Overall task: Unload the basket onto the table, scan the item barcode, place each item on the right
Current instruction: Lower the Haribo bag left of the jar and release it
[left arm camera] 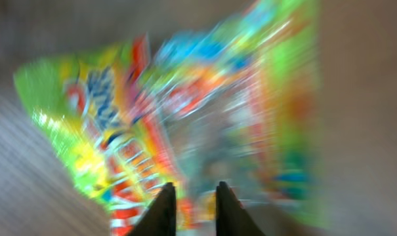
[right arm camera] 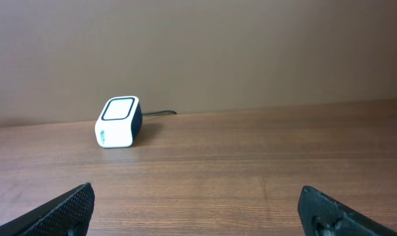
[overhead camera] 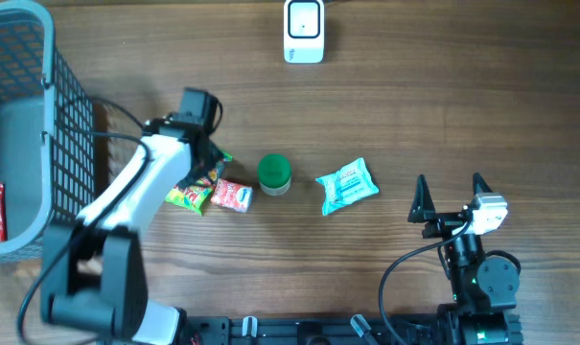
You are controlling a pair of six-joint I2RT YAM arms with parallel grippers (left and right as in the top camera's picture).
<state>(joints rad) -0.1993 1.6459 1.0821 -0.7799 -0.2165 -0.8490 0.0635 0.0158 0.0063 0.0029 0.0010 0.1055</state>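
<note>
**Left pincer at candy bag**

My left pincer [left arm camera: 195, 208] is narrow at the candy bag [overhead camera: 194, 194]; the view is blurred, so I can't tell if it grips. Red packet [overhead camera: 232, 195] just beside it, then green-lidded jar [overhead camera: 274, 173] and blue packet [overhead camera: 347, 185]. Scanner [overhead camera: 304, 31] is well apart. Right pincer [overhead camera: 450, 197] is wide and empty.

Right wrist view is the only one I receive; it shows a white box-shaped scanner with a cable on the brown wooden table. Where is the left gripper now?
Observer: The left gripper is over a colourful crinkly plastic snack bag on the left half of the table.
Operator: Does it hold the bag?
Observer: I cannot tell; its wrist picture is blurred, the fingers nearly together.
Operator: What lies nearest my right gripper?
Observer: A light blue foil packet, to the left of the open right gripper.
</note>
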